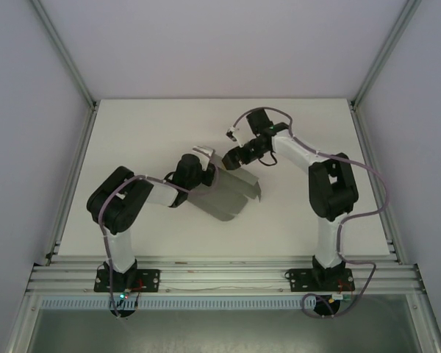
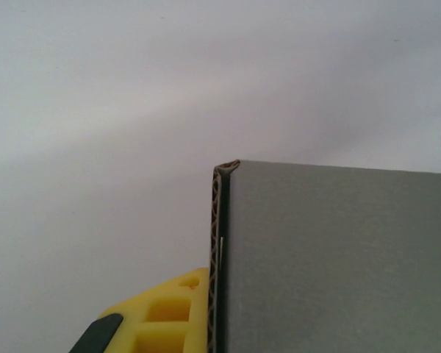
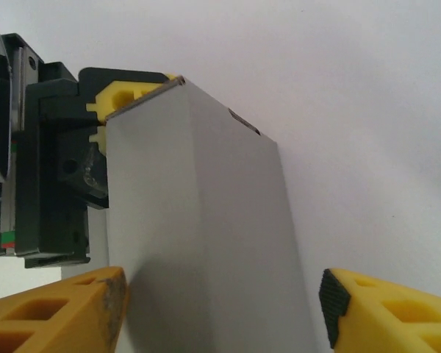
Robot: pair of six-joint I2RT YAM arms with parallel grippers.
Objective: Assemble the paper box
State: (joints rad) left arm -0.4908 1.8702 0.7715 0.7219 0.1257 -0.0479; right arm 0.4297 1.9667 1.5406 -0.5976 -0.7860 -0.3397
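Observation:
The paper box (image 1: 231, 195) is a grey creased card with flaps, held off the table at mid-table. My left gripper (image 1: 204, 165) is shut on its upper-left edge. In the left wrist view one yellow finger (image 2: 173, 312) presses against the corrugated edge of the paper box (image 2: 338, 257); the other finger shows at the right edge of the view, above the panel. My right gripper (image 1: 231, 156) is open around a panel of the card. In the right wrist view its two yellow fingertips straddle a folded panel of the paper box (image 3: 198, 220), with the right gripper (image 3: 220, 312) not closed on it and a gap at the right pad (image 3: 334, 305).
The white table (image 1: 132, 132) lies all around the card, with white walls and aluminium frame posts (image 1: 66, 59) at the sides. The left gripper's black body (image 3: 51, 169) shows at the far end of the panel in the right wrist view.

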